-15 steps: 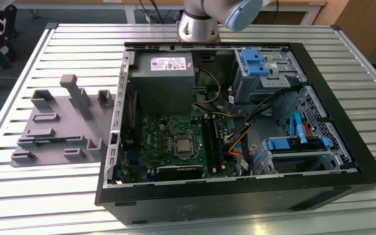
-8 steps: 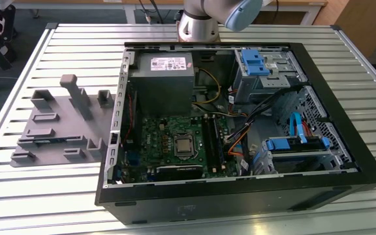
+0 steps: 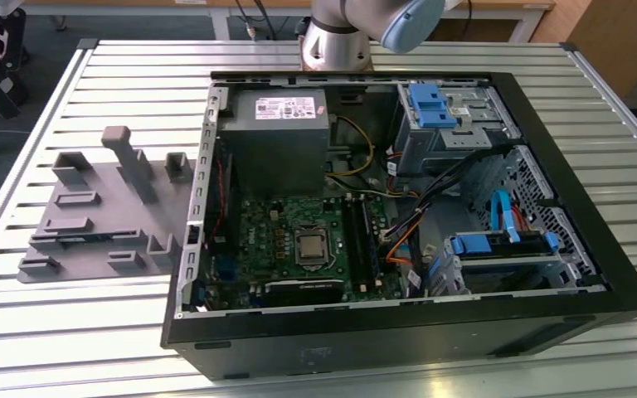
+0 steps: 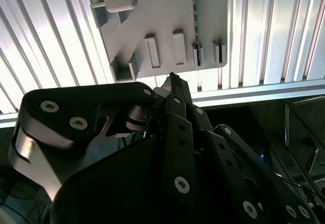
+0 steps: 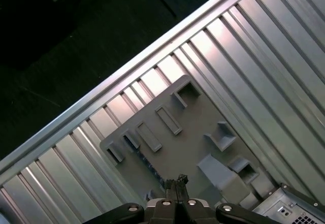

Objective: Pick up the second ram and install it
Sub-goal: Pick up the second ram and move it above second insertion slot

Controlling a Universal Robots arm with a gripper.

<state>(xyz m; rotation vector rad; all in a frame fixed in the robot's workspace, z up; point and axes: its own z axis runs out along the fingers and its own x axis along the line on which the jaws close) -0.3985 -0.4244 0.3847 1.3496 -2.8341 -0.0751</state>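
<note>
jaws closed above flat grey holder

Open computer case on the slatted counter.
A green motherboard lies inside; a grey holder plate sits just beside the case, on the exterior view's left.

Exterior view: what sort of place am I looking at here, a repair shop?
Probably a robotics lab or test bench: an opened computer case lies on a ribbed metal table, a grey holder plate sits beside it on the exterior view's left, and a robot arm stands at its far side.
</note>
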